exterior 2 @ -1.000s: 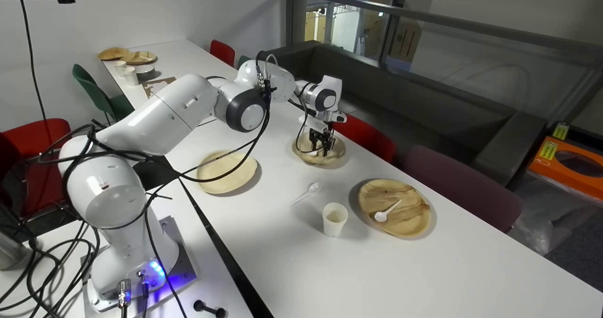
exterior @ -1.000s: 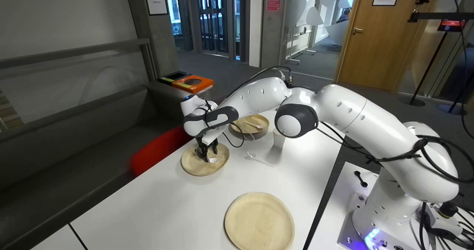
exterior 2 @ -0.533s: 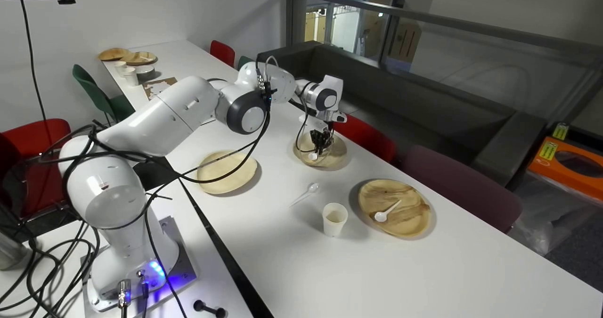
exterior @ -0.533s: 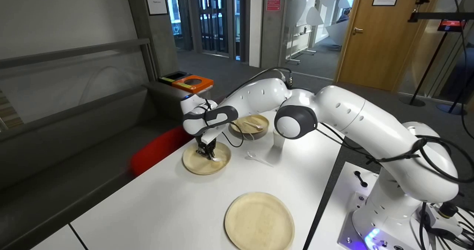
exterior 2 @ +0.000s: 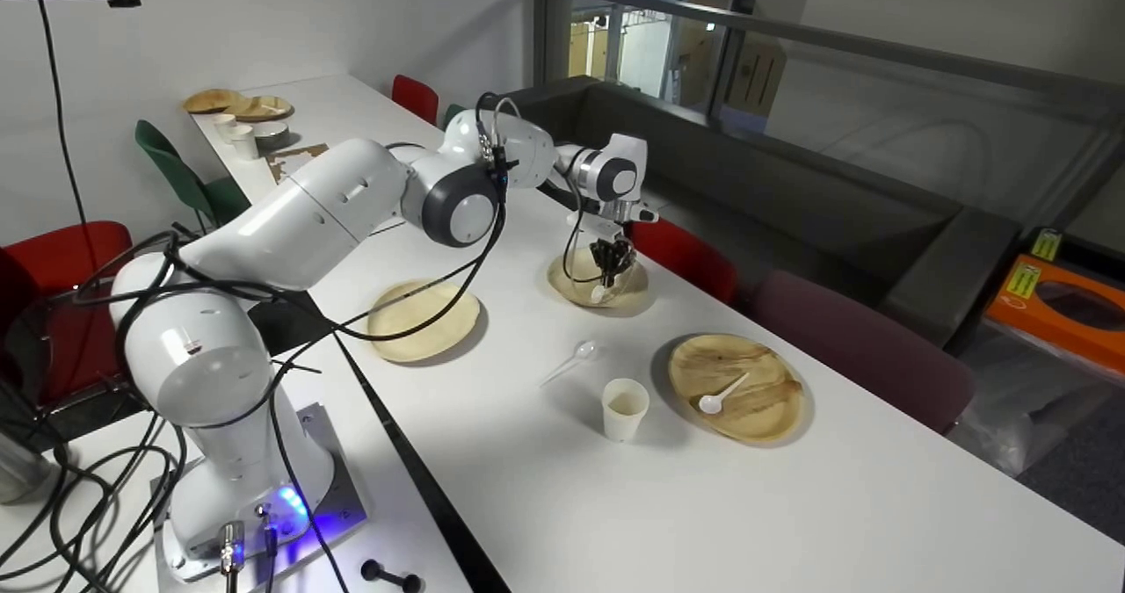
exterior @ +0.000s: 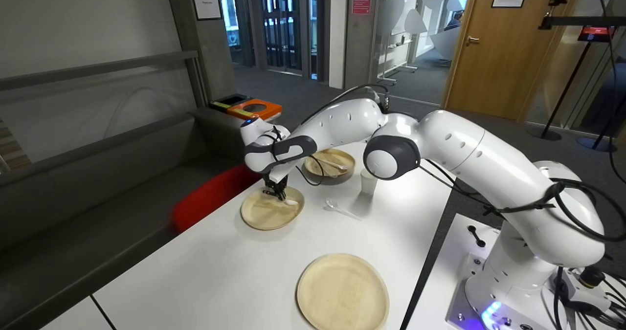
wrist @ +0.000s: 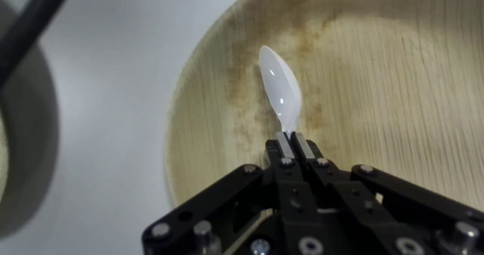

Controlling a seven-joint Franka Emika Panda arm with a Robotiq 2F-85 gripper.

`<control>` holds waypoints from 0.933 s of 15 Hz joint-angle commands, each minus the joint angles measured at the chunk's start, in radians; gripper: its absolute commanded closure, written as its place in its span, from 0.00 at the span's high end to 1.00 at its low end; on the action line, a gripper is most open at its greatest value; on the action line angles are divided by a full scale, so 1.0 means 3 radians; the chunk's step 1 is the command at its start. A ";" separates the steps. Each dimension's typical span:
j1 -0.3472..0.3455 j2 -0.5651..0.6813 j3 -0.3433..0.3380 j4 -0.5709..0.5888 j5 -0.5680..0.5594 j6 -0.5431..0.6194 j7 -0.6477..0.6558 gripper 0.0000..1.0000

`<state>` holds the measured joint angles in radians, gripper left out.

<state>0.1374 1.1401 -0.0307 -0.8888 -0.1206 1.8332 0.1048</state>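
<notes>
The gripper (wrist: 290, 135) pinches the spoon (wrist: 281, 90) at its neck, over the plate (wrist: 200, 134); the spoon's tip points to 11 o'clock in the wrist view, and whether it clears the plate I cannot tell. Held so narrowly, it could swivel or slip at a knock. Its hidden handle, if low, might catch the rim and drag the plate. The drooping cable (wrist: 30, 24), at 10 o'clock, could brush the second plate (exterior 2: 773, 408), at 4 o'clock in an exterior view, on a wide swing. Compared with one second earlier, the gripper has gone from spread to pinching and risen, the spoon shifting with it; the second plate and cup (exterior 2: 626, 410) have not moved.
</notes>
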 commanded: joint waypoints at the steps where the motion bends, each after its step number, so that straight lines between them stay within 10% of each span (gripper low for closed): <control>1: 0.0079 -0.0438 -0.0135 -0.0520 -0.0258 0.0110 -0.0074 0.01; 14: 0.0284 -0.1514 -0.0167 -0.2124 -0.1542 0.0646 -0.0666 0.01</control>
<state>0.2120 0.8238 -0.0813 -1.3308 -0.5000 1.9505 -0.0261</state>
